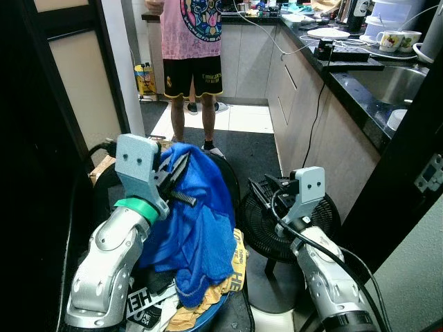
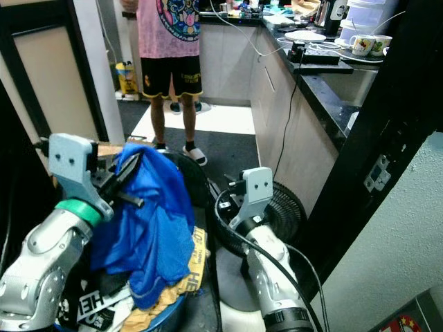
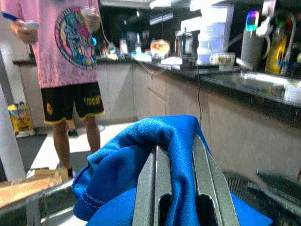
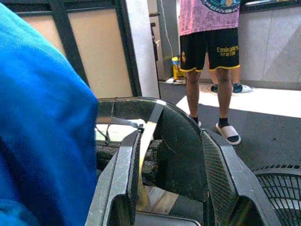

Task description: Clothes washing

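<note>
A blue garment (image 1: 204,228) hangs from my left gripper (image 1: 177,173), which is shut on its upper fold; the cloth (image 3: 127,165) drapes over both fingers (image 3: 146,188). The garment dangles above a blue basket (image 1: 211,319) holding more clothes, among them a yellow-and-white piece with black letters (image 1: 237,266). To the right and lower, my right gripper (image 1: 268,184) stands open over a black floor fan (image 1: 266,228). Between its fingers (image 4: 123,179) I see a black curved rim (image 4: 181,141), and the blue cloth (image 4: 42,122) hangs close beside it.
A person in a pink shirt and black shorts (image 1: 192,62) stands ahead on the kitchen floor. A dark counter (image 1: 346,72) with cups, a plate and a sink runs along the right. A dark door frame (image 1: 76,83) is at the left. A power cord (image 1: 317,111) hangs down the cabinet.
</note>
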Robot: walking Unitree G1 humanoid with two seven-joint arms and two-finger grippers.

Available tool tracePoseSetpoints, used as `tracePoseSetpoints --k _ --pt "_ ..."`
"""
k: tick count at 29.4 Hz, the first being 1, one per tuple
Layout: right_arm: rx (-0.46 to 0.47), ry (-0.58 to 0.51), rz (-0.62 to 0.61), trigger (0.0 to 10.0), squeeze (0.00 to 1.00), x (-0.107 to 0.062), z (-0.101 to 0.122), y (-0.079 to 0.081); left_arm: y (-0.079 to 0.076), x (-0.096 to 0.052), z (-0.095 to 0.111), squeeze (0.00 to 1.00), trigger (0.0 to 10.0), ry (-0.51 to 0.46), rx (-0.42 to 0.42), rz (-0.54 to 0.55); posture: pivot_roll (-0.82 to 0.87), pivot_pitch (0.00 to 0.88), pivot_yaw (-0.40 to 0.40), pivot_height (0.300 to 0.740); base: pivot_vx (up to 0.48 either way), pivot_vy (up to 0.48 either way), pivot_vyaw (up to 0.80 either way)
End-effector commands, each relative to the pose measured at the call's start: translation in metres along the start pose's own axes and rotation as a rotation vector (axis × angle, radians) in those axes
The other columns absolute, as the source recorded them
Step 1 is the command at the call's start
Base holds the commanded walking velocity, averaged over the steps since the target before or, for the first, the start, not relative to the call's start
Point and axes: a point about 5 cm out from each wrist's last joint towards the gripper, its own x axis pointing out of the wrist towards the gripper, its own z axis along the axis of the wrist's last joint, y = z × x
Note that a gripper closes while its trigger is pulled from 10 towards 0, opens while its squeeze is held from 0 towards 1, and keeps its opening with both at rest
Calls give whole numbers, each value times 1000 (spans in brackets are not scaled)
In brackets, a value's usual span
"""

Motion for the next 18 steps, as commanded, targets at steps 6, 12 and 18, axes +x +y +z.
tracePoseSetpoints --k 6,12,18 --pt "14 -54 -86 10000 0 4 13 -9 17 9 2 0 10000 21 81 205 21 44 22 740 0 0 0" --pt "-76 -88 -138 10000 0 9 25 -12 20 11 11 0 10000 -90 55 251 19 42 17 740 0 0 0" --pt "-138 -47 -257 10000 0 9 23 -27 31 -3 -21 0 10000 104 160 323 16 42 16 740 0 0 0"
